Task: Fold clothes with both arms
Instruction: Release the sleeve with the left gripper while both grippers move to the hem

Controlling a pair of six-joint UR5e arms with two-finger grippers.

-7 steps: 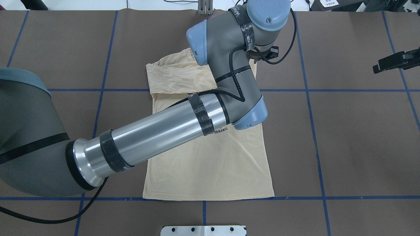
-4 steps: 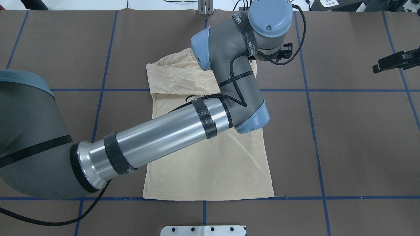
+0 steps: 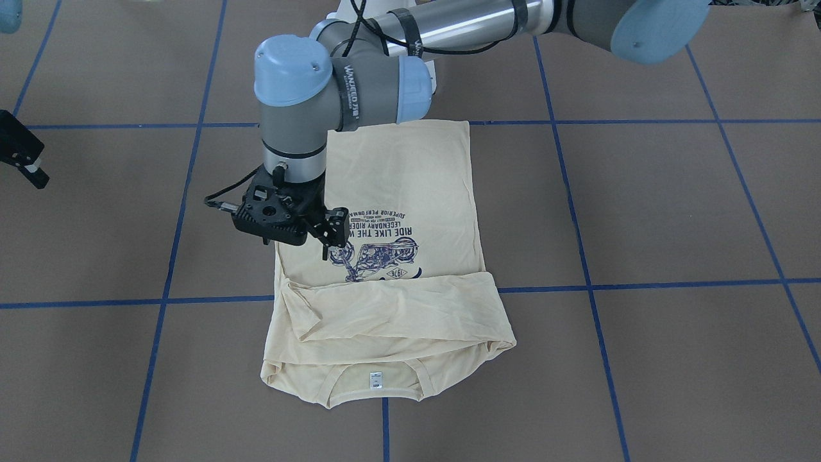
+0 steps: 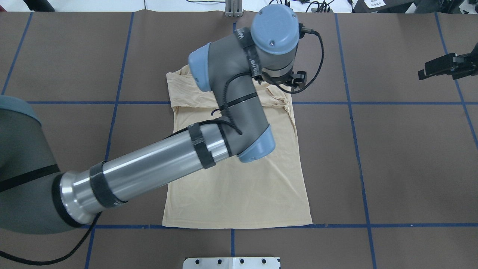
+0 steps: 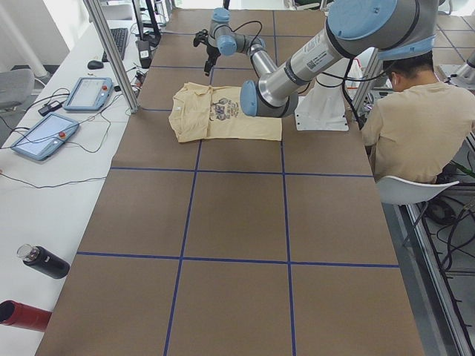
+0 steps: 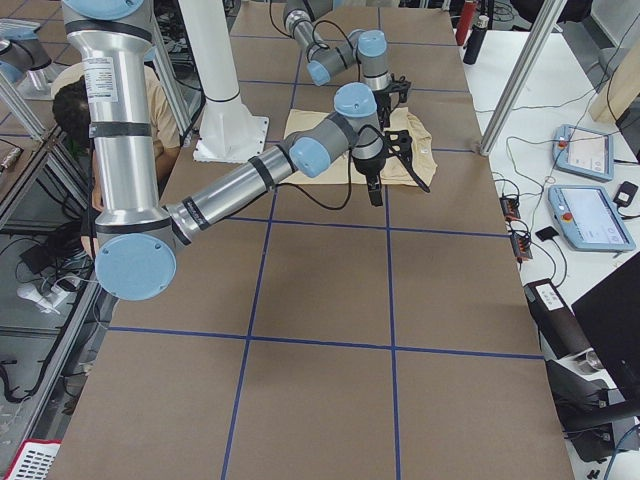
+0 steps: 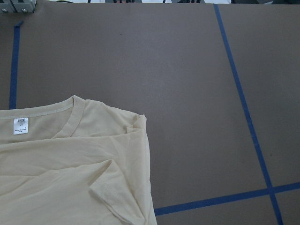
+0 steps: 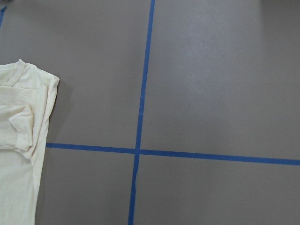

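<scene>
The pale cream-yellow long-sleeved T-shirt (image 4: 242, 194) lay flat at the middle of the brown table (image 4: 392, 157) marked with blue tape lines. In the overhead view its hem pointed to 6 o'clock and its collar to 12 o'clock, with one sleeve (image 3: 397, 308) folded across the chest. The grey left arm (image 4: 149, 175) extended from 8 o'clock, elbow bent and wrist pointing down. Its black left gripper (image 3: 333, 232) hung above the shirt; those jaws were wide open. From overhead the arm hid the navy print (image 3: 378, 247). The black right gripper (image 4: 424, 71) sat at 3 o'clock, well apart from the shirt and cut off by the frame edge, its jaws impossible to judge.
</scene>
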